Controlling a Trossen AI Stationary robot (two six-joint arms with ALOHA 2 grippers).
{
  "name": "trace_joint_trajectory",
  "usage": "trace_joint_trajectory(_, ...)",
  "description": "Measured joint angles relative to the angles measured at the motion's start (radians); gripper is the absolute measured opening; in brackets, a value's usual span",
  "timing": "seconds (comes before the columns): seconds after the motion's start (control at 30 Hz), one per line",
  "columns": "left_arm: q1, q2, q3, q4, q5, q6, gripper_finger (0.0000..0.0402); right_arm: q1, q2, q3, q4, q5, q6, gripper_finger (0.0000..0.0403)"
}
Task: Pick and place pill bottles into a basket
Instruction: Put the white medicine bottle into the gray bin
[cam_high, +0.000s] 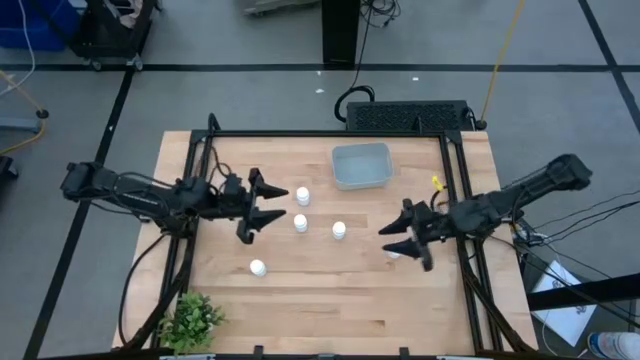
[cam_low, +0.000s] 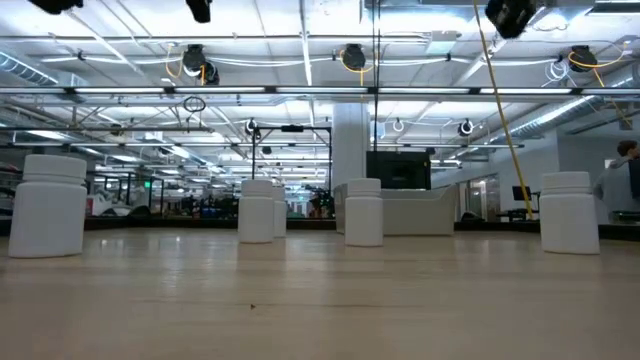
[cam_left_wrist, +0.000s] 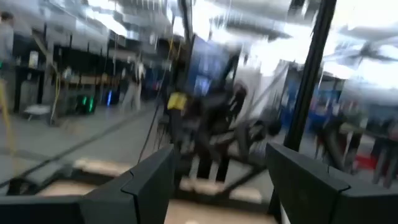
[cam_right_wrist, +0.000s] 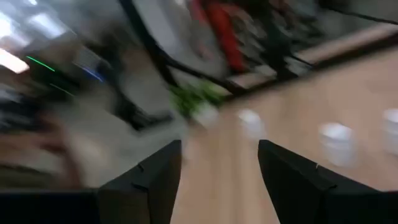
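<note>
Several white pill bottles stand upright on their bases on the wooden table: one (cam_high: 302, 196) and one (cam_high: 300, 223) near the middle, one (cam_high: 339, 231) to their right, one (cam_high: 258, 268) nearer the front. The low view shows them in a row, such as one bottle (cam_low: 363, 212). The grey-blue basket (cam_high: 361, 165) sits on the table toward the far edge. My left gripper (cam_high: 272, 204) hovers open left of the middle bottles, pointing at them. My right gripper (cam_high: 392, 239) hovers open right of them, above a bottle (cam_high: 393, 254) that it partly hides. Both are empty.
A small green plant (cam_high: 190, 320) stands at the near left corner. A black box (cam_high: 405, 115) lies beyond the far edge. Black frame rails run along the table's left and right sides. Bare wood lies across the near half of the table.
</note>
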Motion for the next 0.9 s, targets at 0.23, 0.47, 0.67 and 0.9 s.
trace_joint_trajectory(0.23,0.0,-0.012,0.04,-0.115,-0.008,0.018,0.0255,0.01,0.207,0.377,-0.677,0.039,0.157,0.0208)
trace_joint_trajectory(0.47,0.0,-0.017,0.04,-0.12,-0.008,0.037,0.0255,0.035,0.263,0.352,-0.774,0.041,0.232,0.0208)
trace_joint_trajectory(0.67,0.0,-0.019,0.04,-0.132,-0.008,0.028,0.0255,0.033,0.27,0.268,-0.775,0.037,0.328,0.0208)
trace_joint_trajectory(0.9,0.0,-0.019,0.04,-0.129,-0.008,0.034,0.0255,0.005,0.252,0.206,-0.826,0.04,0.448,0.023)
